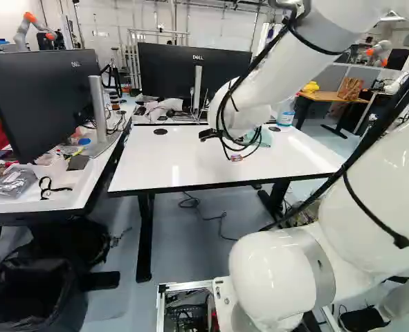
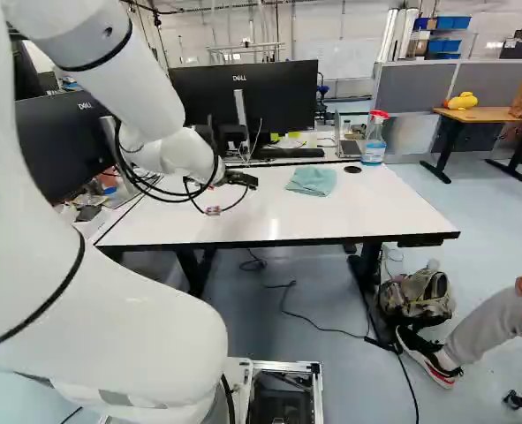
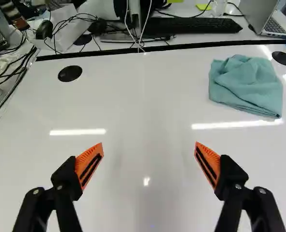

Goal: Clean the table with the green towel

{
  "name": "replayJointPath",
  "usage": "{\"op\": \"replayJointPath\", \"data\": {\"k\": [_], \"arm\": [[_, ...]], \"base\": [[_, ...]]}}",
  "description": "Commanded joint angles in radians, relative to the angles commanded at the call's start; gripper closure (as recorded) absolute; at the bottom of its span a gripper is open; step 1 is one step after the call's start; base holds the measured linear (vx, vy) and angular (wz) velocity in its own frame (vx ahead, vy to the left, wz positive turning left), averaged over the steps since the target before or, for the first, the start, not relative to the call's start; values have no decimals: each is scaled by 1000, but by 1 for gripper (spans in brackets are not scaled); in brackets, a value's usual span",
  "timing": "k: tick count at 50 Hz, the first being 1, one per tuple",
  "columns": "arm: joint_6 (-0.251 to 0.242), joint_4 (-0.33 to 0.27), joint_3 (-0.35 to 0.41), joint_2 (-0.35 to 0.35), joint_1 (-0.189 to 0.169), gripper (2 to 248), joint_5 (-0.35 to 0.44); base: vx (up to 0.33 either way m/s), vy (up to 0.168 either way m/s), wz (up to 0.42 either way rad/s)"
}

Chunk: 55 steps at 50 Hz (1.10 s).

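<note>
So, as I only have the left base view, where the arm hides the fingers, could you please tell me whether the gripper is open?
Observer: Yes, the wrist view shows the gripper wide open.
Operator: Thank you; the arm also covers part of the towel, so how does it lie?
Observer: It is loosely bunched on the white tabletop, ahead of the gripper and off to one side.
Operator: And what tops the bottle near it, please?
Observer: A red spray head, in the right base view.
</note>
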Motion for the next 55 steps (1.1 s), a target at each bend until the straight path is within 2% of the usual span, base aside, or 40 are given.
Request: {"op": "replayJointPath", "data": {"k": [27, 55], "arm": [[0, -22, 170, 36, -16, 3, 285], [0, -39, 293, 62, -28, 3, 493]], "base": [[0, 0, 0], [0, 0, 0]]}}
